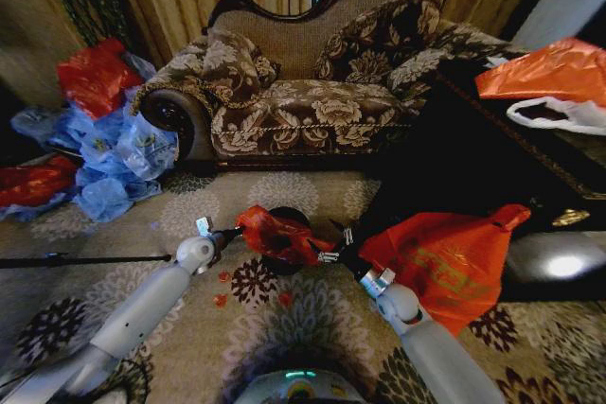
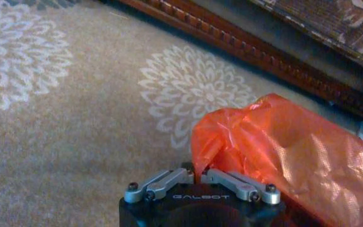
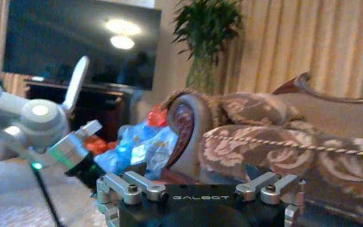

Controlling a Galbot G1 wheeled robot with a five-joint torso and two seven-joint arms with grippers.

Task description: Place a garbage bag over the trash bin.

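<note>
Nearest me, on the patterned carpet just ahead of the base, I've got both arms reaching fwd w/ the garbage bag stretched between them. Left tool sits at the bag's left end; in the left wrist view its fingers are pinched nearly together w/ a fold of the orange-red plastic caught between them, rest of the bag billowing away over the carpet. Right tool is at the bag's right end, touching it; it doesn't have hold of the plastic, and the right wrist view gives me its finger links spread wide but not the tips; it's fully open. That view also shows the left arm's wrist farther off.

Trash bin stands on the carpet right under the bag's middle: I see only a bit of black above and below the plastic, bag draped across the top.

Just right of the right arm, a bigger orange bundle w/ yellowish print lies against a dark low surface. Further back, the brocade sofa. Far left on the floor, a heap of blue bags w/ red ones beside it. Far right, another orange bag and a white one on the surface's far corner.
</note>
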